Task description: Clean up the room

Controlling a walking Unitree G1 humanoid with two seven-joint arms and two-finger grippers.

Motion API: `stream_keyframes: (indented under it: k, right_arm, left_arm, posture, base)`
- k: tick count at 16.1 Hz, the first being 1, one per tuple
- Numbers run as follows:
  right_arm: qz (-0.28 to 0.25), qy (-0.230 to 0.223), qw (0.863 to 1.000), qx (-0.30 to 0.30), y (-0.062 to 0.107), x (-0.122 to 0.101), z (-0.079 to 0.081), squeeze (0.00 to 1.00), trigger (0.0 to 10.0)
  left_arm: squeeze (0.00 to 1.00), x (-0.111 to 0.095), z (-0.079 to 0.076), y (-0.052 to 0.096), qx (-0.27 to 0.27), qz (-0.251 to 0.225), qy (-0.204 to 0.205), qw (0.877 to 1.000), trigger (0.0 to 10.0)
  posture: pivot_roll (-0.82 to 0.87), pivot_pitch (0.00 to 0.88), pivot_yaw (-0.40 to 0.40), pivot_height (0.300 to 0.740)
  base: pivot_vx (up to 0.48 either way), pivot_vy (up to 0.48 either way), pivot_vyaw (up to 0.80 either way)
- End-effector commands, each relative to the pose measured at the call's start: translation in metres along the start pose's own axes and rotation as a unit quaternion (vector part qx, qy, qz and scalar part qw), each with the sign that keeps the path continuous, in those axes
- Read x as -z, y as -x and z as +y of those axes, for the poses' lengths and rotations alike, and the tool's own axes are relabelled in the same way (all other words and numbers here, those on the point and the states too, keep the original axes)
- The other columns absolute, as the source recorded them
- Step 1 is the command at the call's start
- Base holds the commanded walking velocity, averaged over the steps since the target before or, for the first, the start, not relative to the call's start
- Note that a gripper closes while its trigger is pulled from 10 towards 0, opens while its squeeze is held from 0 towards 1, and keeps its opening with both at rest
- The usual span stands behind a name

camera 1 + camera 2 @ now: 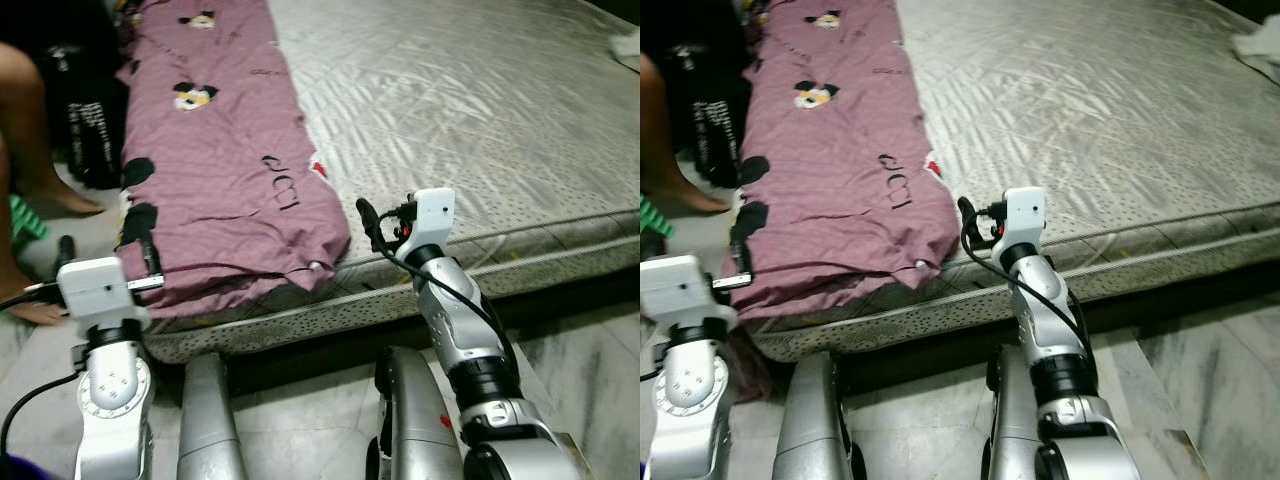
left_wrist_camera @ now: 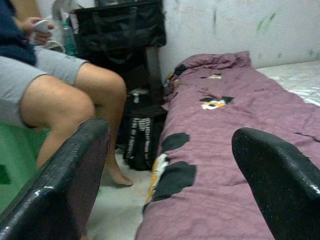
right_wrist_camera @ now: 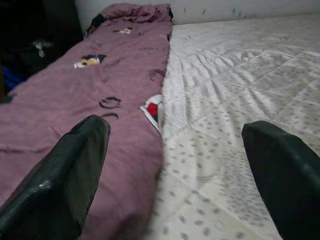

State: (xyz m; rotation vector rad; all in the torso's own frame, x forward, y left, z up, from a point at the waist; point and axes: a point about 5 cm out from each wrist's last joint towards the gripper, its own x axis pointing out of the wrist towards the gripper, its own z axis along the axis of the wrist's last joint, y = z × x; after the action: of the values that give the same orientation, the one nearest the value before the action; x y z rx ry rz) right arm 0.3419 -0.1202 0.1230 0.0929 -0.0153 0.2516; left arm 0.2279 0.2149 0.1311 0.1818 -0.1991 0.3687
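we see one mattress (image 1: pixel 480 110) w/ a pale quilted cover, and we'll place everything by it. one purple blanket (image 1: pixel 215 150) w/ cartoon prints lies folded in a long strip along the mattress's left side, its near end hanging over the front corner. one white cloth (image 1: pixel 627 43) sits at the mattress's far right edge, only partly in frame.

containers: one black bag (image 2: pixel 120 25) stands off the mattress's left side against the wall, closed as far as we can tell, contents not visible. a second dark bag w/ white lettering (image 2: pixel 141 140) sits on the floor just beside the blanket's edge; can't see inside either.

one person sits left of the mattress on smth green, bare legs (image 2: pixel 75 105) near the blanket, feet on the floor, a small white object in hand (image 2: pixel 37 25).

left gripper (image 2: pixel 170 175) is raised at the mattress's front left corner, fingers spread wide, nothing between them, pointing along the blanket. right gripper (image 3: pixel 175 170) hovers over the mattress's front edge, just right of the blanket's near end, fingers also wide apart & holding nothing.
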Motion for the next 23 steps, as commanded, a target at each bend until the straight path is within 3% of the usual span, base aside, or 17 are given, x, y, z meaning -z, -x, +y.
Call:
stream_keyframes:
  k: [1,6,8,18,23]
  right_arm:
    - [-0.005,-0.01,1.0,0.014,0.0,-0.002,-0.004,0.0,10.0]
    - [0.006,-0.021,0.999,0.031,0.016,0.01,-0.007,0.0,10.0]
    - [-0.01,-0.031,0.999,0.022,0.016,0.005,-0.006,0.0,10.0]
    - [-0.014,-0.024,1.0,0.009,0.007,-0.005,0.0,0.0,10.0]
    - [-0.023,-0.027,0.999,0.009,0.002,-0.011,0.003,0.0,10.0]
  left_arm:
    - [0.0,-0.005,0.003,0.001,-0.008,-0.005,0.0,1.0,10.0]
    - [0.0,-0.003,-0.004,0.01,0.026,0.012,0.015,0.999,10.0]
    - [0.0,-0.006,-0.007,0.005,0.038,0.01,0.016,0.999,10.0]
    - [0.0,-0.009,-0.017,-0.004,0.046,0.006,0.025,0.999,10.0]
    - [0.0,-0.009,-0.022,-0.012,0.052,0.005,0.067,0.996,10.0]
  posture:
    - [0.04,0.0,0.009,0.502]
    - [0.02,0.0,0.036,0.502]
    - [0.02,0.0,0.039,0.506]
    - [0.0,0.0,0.023,0.621]
    - [-0.02,0.0,0.03,0.686]
  base:
    - [0.0,0.0,0.0]
    - [0.0,0.0,0.0]
    - [0.0,0.0,0.0]
    - [0.0,0.0,0.0]
    - [0.0,0.0,0.0]
